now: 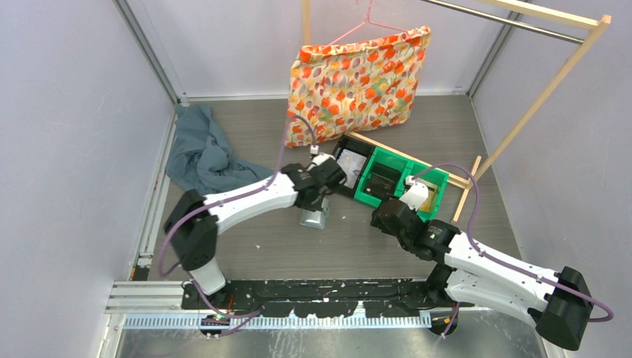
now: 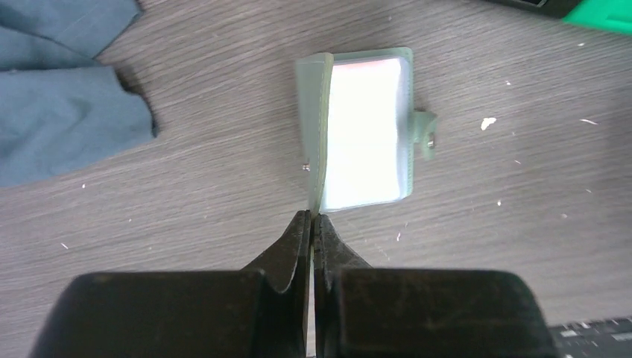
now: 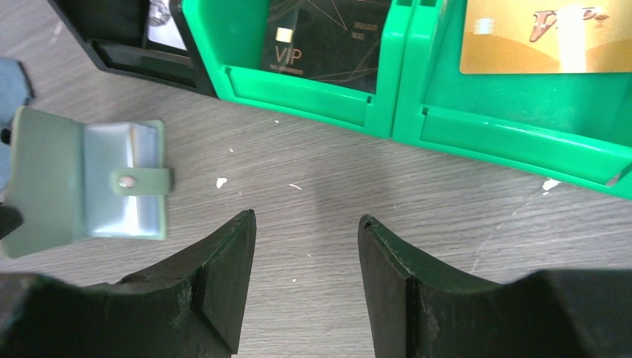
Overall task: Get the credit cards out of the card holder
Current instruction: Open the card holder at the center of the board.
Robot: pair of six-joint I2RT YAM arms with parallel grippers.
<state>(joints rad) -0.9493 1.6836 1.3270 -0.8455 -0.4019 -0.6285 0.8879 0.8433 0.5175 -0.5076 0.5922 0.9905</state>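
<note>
Near the middle of the desk (image 2: 186,209), just on the near side of the row of bins, the card holder (image 3: 45,179) lies open. Its cover (image 2: 311,104) stands up on edge and a pale card (image 2: 361,127) shows bright through the clear pocket (image 2: 403,89). I judge the step in hand to be fixing the holder so that a card can be drawn out. I'd grip low on the cover and hold it firm without lifting. Then I'd bring the other arm in to slide the card out along its length, not pry it up, though I can't tell which side the pocket opens. My left end effector (image 2: 311,224) is pressed together with no gap, its tips at the near end of that upright cover and, as far as I can make out, pinching it. My right end effector (image 3: 305,218) hangs about half spread and holds nothing, over bare desk between the holder and the green bins (image 3: 313,82), touching neither. A black VIP card (image 3: 320,41) and a gold card (image 3: 536,37) lie in two of those bins. The blue-grey cloth (image 2: 59,97) is bunched toward the left edge, apart from the holder.
</note>
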